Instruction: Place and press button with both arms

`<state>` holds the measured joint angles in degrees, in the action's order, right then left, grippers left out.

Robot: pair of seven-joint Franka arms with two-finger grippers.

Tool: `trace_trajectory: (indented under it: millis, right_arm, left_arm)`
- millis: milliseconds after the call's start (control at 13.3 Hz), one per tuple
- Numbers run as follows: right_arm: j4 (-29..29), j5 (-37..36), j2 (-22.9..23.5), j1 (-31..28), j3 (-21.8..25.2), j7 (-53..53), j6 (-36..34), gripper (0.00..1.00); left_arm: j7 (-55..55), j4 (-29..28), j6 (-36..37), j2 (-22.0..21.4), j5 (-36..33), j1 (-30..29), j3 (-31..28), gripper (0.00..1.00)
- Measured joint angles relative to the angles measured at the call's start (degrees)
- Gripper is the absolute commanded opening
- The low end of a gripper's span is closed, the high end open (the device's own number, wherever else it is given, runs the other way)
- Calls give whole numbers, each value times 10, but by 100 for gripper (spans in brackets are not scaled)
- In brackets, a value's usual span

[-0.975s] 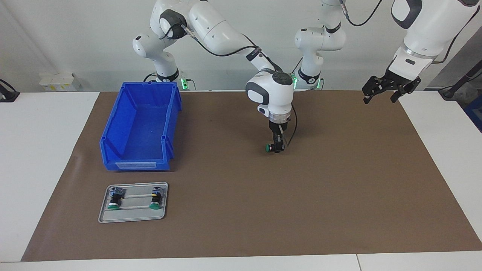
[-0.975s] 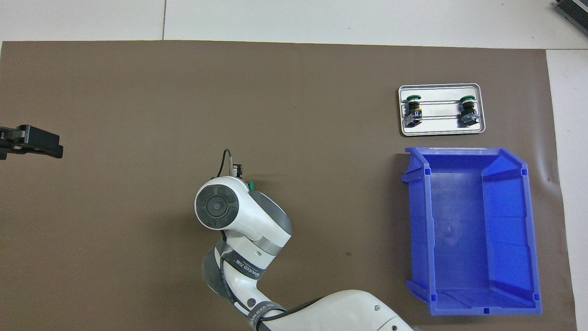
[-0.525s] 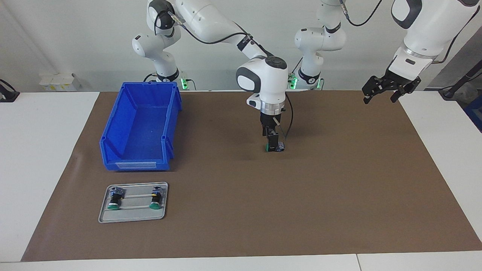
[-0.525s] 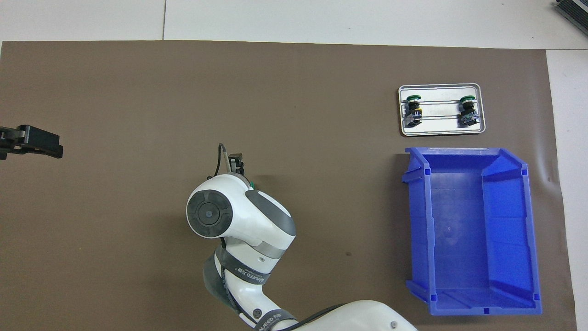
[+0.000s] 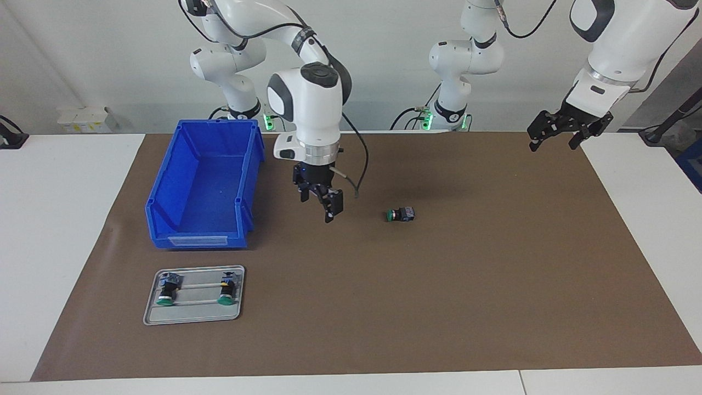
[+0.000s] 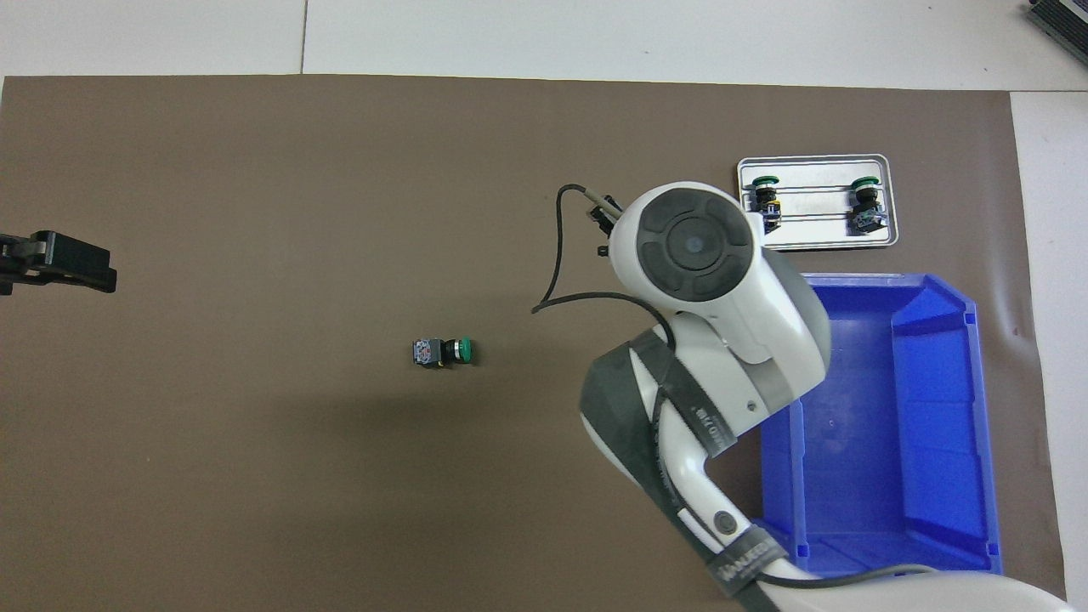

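Observation:
The button (image 5: pixel 399 214) lies on its side on the brown mat, green cap toward the right arm's end; in the overhead view the button (image 6: pixel 442 351) is in plain sight with nothing touching it. My right gripper (image 5: pixel 321 204) hangs open and empty above the mat between the blue bin and the button. In the overhead view the right arm's wrist (image 6: pixel 693 242) hides its fingers. My left gripper (image 5: pixel 554 144) waits open and raised over the mat's edge at the left arm's end, and shows again as the left gripper (image 6: pixel 30 263) at the frame's border.
A blue bin (image 5: pixel 197 240) stands at the right arm's end, seen as the bin (image 6: pixel 884 425) from above. Farther from the robots, a metal tray (image 5: pixel 192 320) holds two more green-capped buttons (image 5: pixel 166 291) (image 5: pixel 226 289). The right wrist partly covers the tray (image 6: pixel 816 242).
My right gripper opened, let go of the button on the mat, rose and swung toward the bin. The button stayed where it was set down. The left arm has not moved.

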<state>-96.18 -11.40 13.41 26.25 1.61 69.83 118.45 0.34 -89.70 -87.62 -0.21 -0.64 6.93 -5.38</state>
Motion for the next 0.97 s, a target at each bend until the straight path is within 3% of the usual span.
trace_trajectory:
  millis: [450, 675, 975]
  right_arm:
    - [-1, 59, -61, -179, 2, -412, -64, 100]
    - [-1, 60, -90, -222, 2, -514, -98, 100]
    - [7, 60, -149, -238, 4, -597, -186, 100]
  left_arm:
    - [0, 0, 0, 0, 0, 0, 0, 100]
    - [0, 0, 0, 0, 0, 0, 0, 100]
    - [0, -1, 0, 0, 1, 7, 13, 100]
